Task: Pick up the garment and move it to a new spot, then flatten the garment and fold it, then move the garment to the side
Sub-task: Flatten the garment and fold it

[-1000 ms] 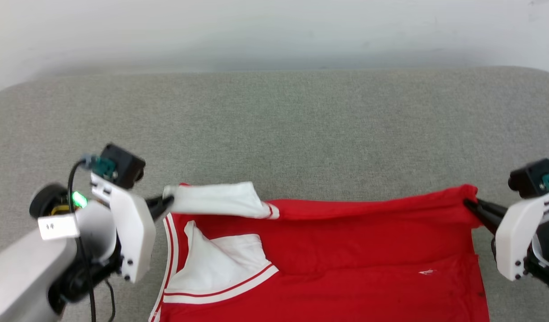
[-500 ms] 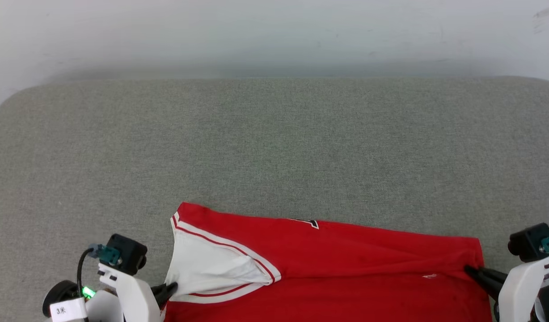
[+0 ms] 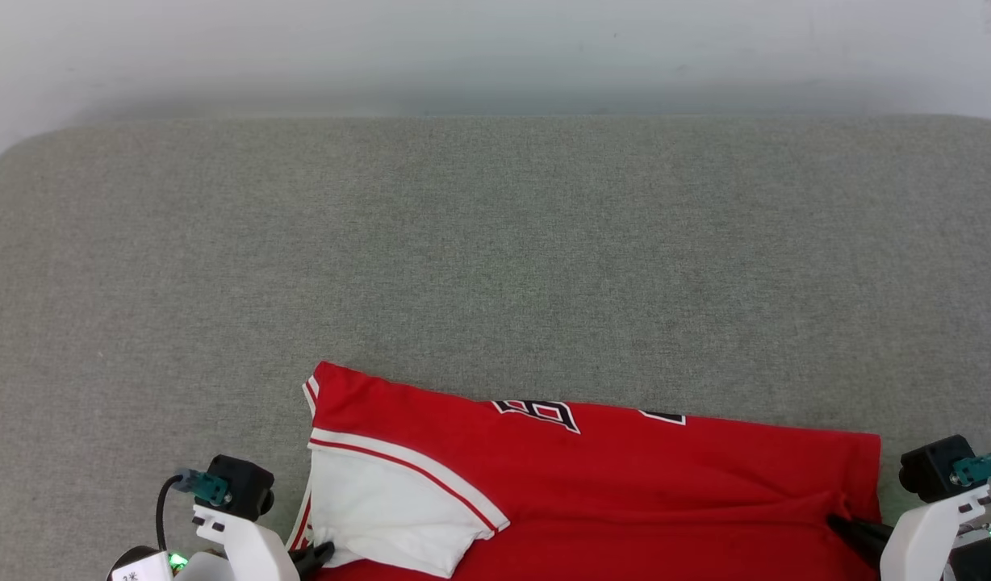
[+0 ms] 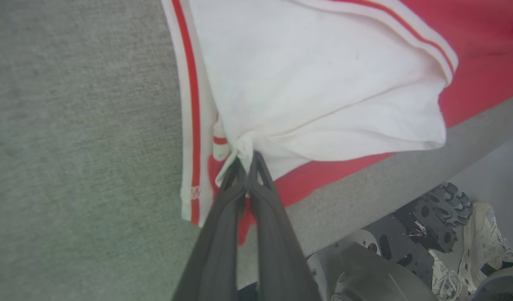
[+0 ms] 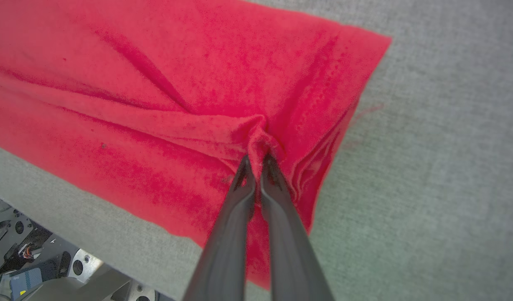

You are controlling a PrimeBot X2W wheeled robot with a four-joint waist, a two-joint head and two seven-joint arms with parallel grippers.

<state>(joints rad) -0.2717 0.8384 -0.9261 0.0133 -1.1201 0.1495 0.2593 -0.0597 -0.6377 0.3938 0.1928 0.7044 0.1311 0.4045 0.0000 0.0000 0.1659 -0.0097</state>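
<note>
Garment [image 3: 625,472], ends pinched by left gripper [image 4: 246,159], right gripper [image 5: 256,159]

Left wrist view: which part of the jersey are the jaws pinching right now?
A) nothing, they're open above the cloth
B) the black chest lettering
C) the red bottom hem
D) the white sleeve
D: the left gripper has its jaws shut on a gathered bunch of the white sleeve of the red jersey, next to the red-striped trim.
</note>
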